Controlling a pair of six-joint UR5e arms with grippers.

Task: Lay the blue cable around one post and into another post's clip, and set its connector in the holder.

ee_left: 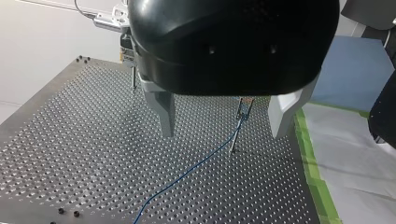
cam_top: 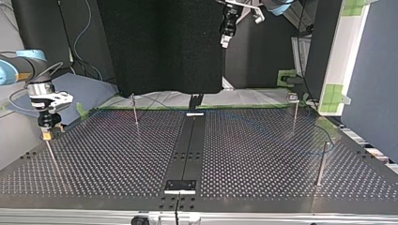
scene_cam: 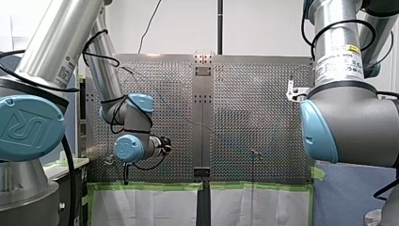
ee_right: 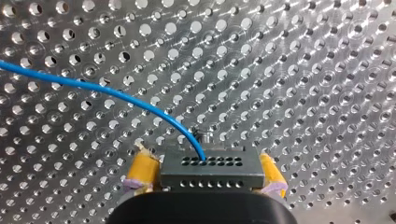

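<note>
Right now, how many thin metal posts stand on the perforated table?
4 thin metal posts in the top view: one at the left below my right gripper, one back left, one back right, one at the right edge. Some may be hidden.

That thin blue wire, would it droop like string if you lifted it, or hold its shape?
Probably floppy yet a little springy: the blue cable leaves the connector in a smooth arc, without kinks. It looks very thin, so likely light. A push would probably just bend it sideways.
</note>
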